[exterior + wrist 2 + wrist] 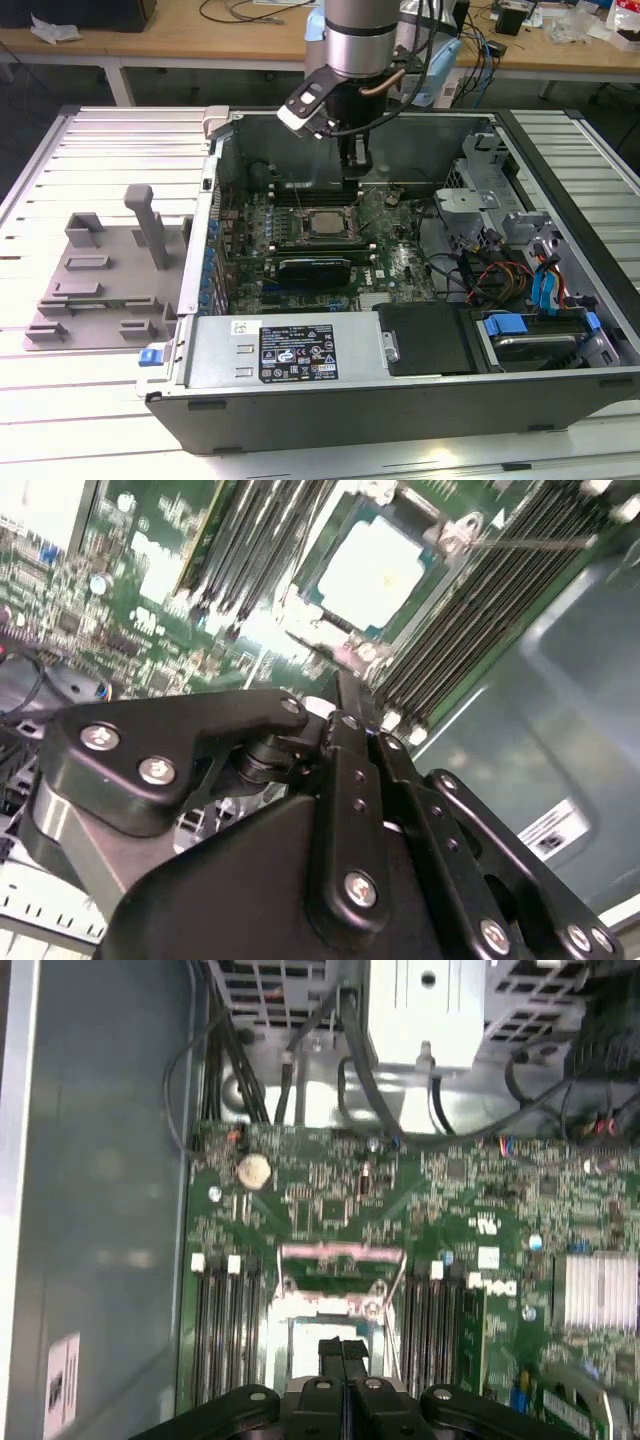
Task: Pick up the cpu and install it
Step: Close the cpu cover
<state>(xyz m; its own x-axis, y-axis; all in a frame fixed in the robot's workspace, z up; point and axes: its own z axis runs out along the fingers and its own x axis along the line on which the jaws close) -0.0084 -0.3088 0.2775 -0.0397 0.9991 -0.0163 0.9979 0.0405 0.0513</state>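
Gripper (pixel 355 165) hangs inside the open computer case (pixel 400 395), its two black fingers (pixel 330 1358) pressed together with nothing between them, a closure plain in both wrist views. The cpu (pixel 325 222) lies flat in its socket on the green motherboard (pixel 400 262), a pale silver square flanked on two sides by rows of dark memory slots (pixel 480 600). In the second wrist view the cpu (pixel 375 570) lies clear of the fingertips; in the first wrist view the joined tips overlap its near edge (pixel 310 1325). In the exterior view the gripper hovers just past the chip, toward the case's far wall, apart from it. A black expansion card (pixel 315 268) stands just beside the socket. A grey moulded fixture (pixel 100 285) rests on the slatted table (pixel 100 150) at the exterior view's left, outside the case.
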